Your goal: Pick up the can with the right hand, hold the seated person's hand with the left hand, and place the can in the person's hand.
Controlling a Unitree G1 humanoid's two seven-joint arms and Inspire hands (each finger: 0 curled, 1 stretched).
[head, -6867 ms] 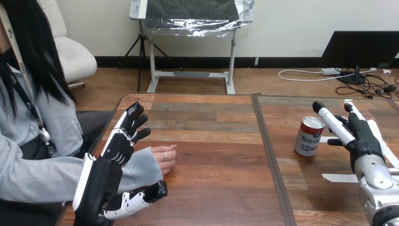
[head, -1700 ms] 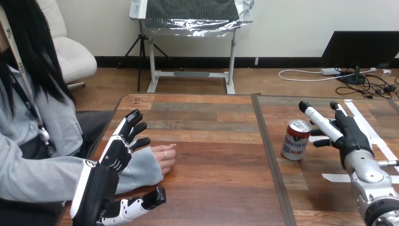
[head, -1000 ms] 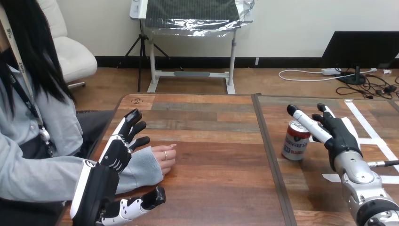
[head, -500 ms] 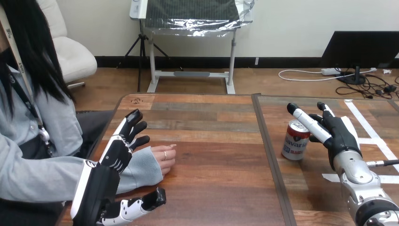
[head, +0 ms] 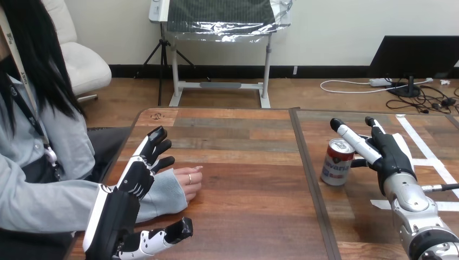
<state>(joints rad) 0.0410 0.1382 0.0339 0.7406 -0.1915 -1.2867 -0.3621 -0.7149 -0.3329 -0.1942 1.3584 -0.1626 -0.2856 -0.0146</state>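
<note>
My right hand (head: 391,156) is reaching in from the lower right corner, and I am holding it wide, fingers straight and pointing toward the upper left. The can (head: 336,163) is standing upright on the table (head: 249,216), right of centre in the frame, just right of the dark seam that runs down between the two tabletops. One long finger (head: 351,136) is stretching past the can's top on its right side, and my thumb is pointing in at the can's right flank. Whether either is touching the can I cannot tell; nothing is curling round it. White tape strips (head: 427,157) are lying on the wood to the right of my hand.

Over at the lower left, my left hand (head: 129,187) is hanging open as well, fingers straight and slanting toward the upper right, thumb (head: 165,236) splayed out wide below them. The person's hand (head: 190,182) is resting on the table left of centre, its fingers curled under. The grey sleeve (head: 165,194) is running between my fingers and my thumb, with my fingers lying over its far edge. I am not closing on the wrist: thumb and sleeve are apart, with bare wood showing between them.
</note>
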